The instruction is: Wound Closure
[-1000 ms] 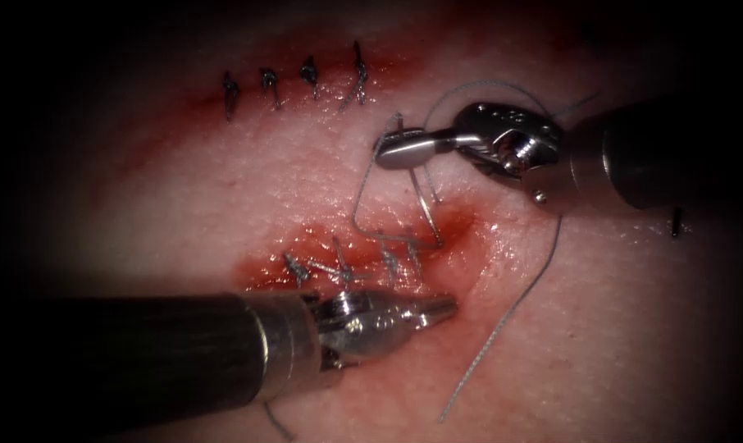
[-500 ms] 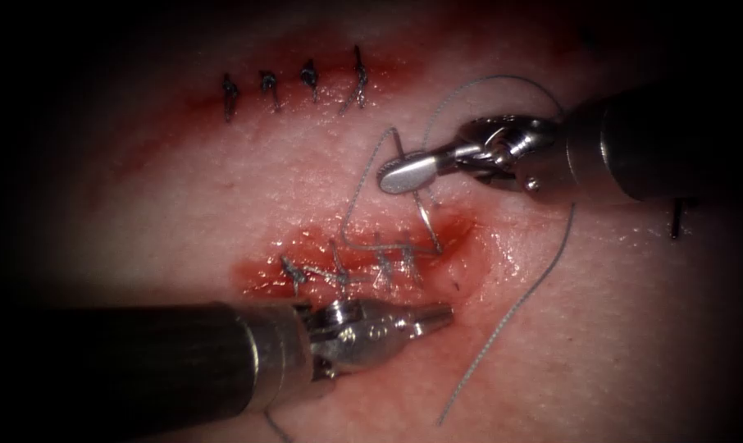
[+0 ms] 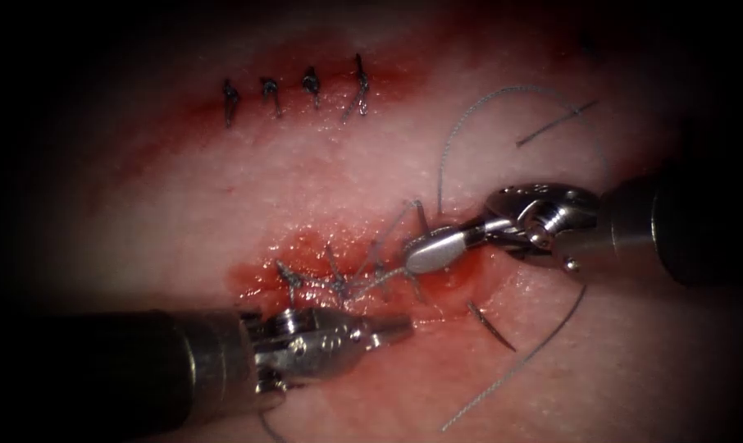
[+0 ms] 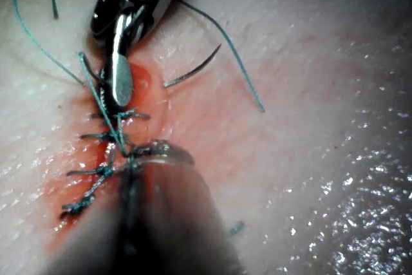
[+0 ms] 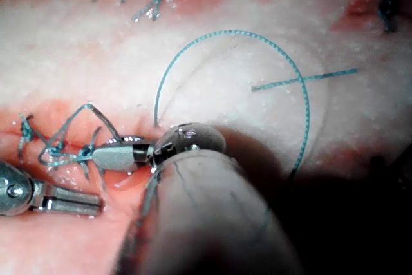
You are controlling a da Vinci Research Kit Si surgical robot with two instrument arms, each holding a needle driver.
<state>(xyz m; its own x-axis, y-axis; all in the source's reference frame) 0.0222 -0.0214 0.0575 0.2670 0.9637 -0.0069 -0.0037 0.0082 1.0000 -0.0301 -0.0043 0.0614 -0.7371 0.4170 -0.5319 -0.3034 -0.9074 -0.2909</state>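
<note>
Steel right tool, reaching in from the frame's right, clamps the needle at the cut's right end; keep your pull low along the stitch line. Your left tool, lower left, lies clenched and empty. Needle is driven through the tissue.

Both needle drivers low, tips pointing at each other

Left arm's tool reaches in from about 8 o'clock, jaws closed, holding nothing. Right arm's tool enters from 3 o'clock, wrist bent, jaws pinched together, tip sitting at about 1 o'clock from the left tip.
</note>
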